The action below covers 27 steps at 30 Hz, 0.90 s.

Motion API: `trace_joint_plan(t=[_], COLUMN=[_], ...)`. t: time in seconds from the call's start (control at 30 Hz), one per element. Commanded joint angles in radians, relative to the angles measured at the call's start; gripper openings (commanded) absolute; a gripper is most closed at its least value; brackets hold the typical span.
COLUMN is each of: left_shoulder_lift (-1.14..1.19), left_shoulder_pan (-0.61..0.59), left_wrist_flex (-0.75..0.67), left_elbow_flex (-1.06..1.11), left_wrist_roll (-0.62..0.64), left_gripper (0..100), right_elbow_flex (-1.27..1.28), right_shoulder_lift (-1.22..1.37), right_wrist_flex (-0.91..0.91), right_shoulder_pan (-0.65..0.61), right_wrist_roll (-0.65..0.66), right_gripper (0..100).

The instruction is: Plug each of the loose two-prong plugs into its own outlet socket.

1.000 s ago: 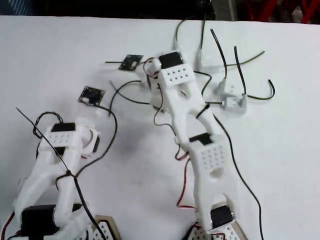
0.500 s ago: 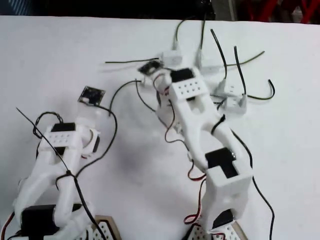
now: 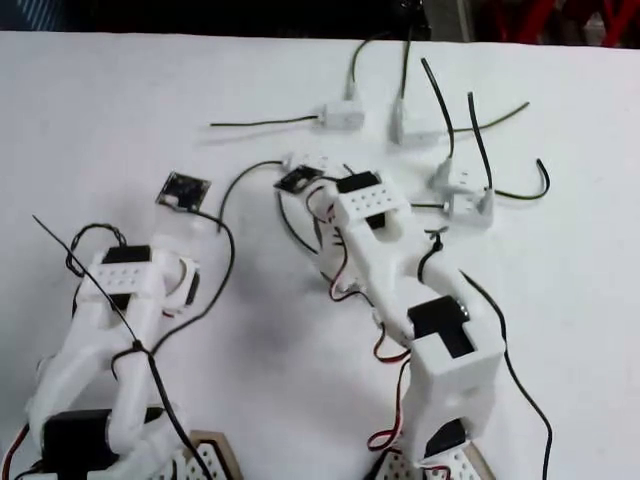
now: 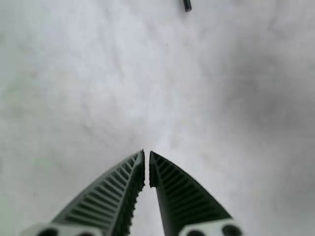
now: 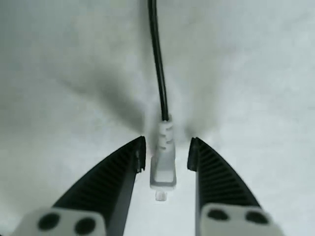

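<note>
White plug: it lies flat on the table, right in the gap between my right jaws.
Long way of the plug: it runs the same way as my jaws. Its short stub end points back at my wrist. Its black cord runs off the far end, away from me.
My right gripper: the jaws are spread, one on each side of the plug, with a little space on both sides.
My left gripper: the jaws are pressed together with nothing in them, over bare table, well apart from the plug.
Nearer arm: the right one, by a lot.
Past the plug: a white block with a cord lies farther out from my arms. I cannot tell if it is a socket.
Next move, I think: squeeze straight in on the plug's two long sides, with no turning first.
</note>
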Motion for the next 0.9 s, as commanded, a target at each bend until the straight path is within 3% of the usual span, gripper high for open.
trace_joint_plan(t=[0.0,0.87], left_shoulder_lift=[-0.042,-0.042], left_shoulder_pan=[-0.007,-0.005], left_wrist_flex=[-0.018,-0.020], left_elbow_flex=[-0.003,-0.003], left_wrist_roll=[-0.012,-0.012], left_gripper=[4,4], right_elbow_flex=[-0.005,0.000], right_shoulder_lift=[-0.068,-0.059], right_wrist_flex=[0.031,0.050], right_shoulder_pan=[-0.007,0.031], right_wrist_roll=[0.037,0.129], right_gripper=[13.8,5.2])
